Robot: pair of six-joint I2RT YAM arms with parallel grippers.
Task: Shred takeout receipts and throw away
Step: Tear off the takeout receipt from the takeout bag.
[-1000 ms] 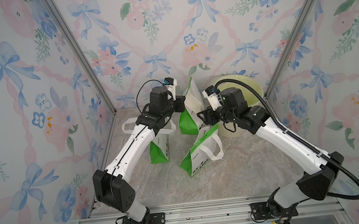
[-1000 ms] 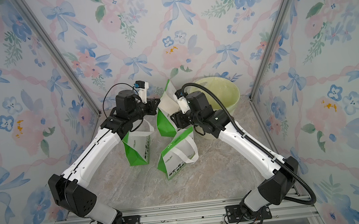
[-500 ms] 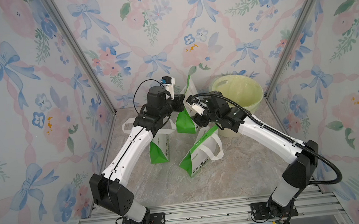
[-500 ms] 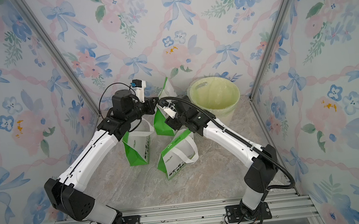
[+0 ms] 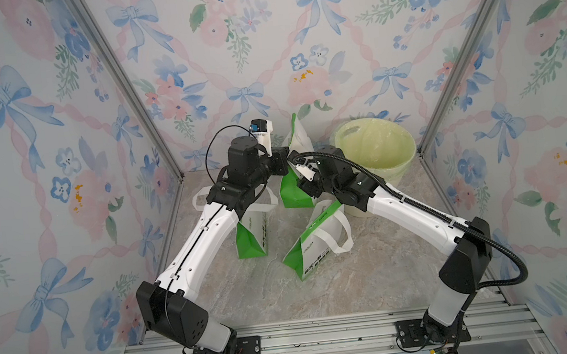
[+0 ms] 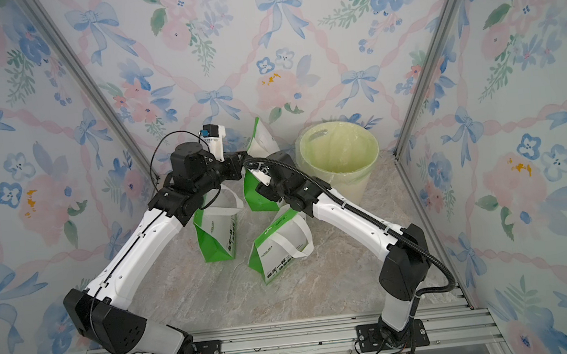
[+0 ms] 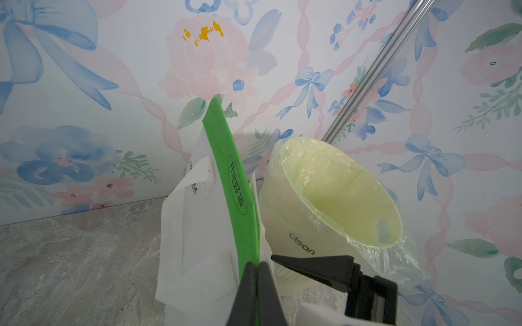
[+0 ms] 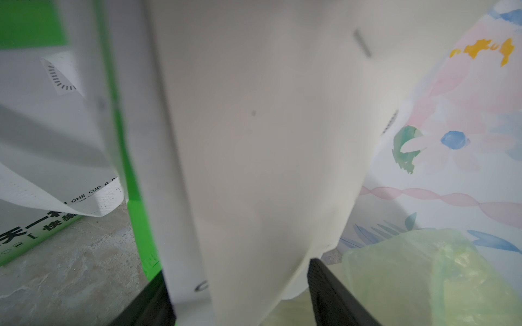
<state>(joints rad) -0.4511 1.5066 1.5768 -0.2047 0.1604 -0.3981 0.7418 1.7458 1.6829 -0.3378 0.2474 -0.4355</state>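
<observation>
A green-and-white bag point(image 5: 296, 194) hangs at the back, next to the bin. My left gripper point(image 7: 258, 265) is shut on its green side edge point(image 7: 226, 158), seen in both top views point(image 6: 257, 141). My right gripper point(image 8: 237, 271) is open. Its jaws straddle a plain off-white sheet point(image 8: 254, 141) lying against that bag's side. The sheet carries staple-like marks and looks like one of the takeout receipts, though I cannot tell for sure. One right fingertip point(image 7: 310, 271) shows beside the bag in the left wrist view.
A pale yellow bin point(image 5: 375, 146) with a plastic liner point(image 7: 375, 254) stands at the back right, close behind my right arm. Two more green-and-white bags with loop handles point(image 5: 251, 238) point(image 5: 318, 249) stand in the middle of the marble floor. Walls close in on three sides.
My right arm has turned and come down a little beside the rear bag, and its jaws have opened wider. The left gripper has stayed shut on the bag's edge.
</observation>
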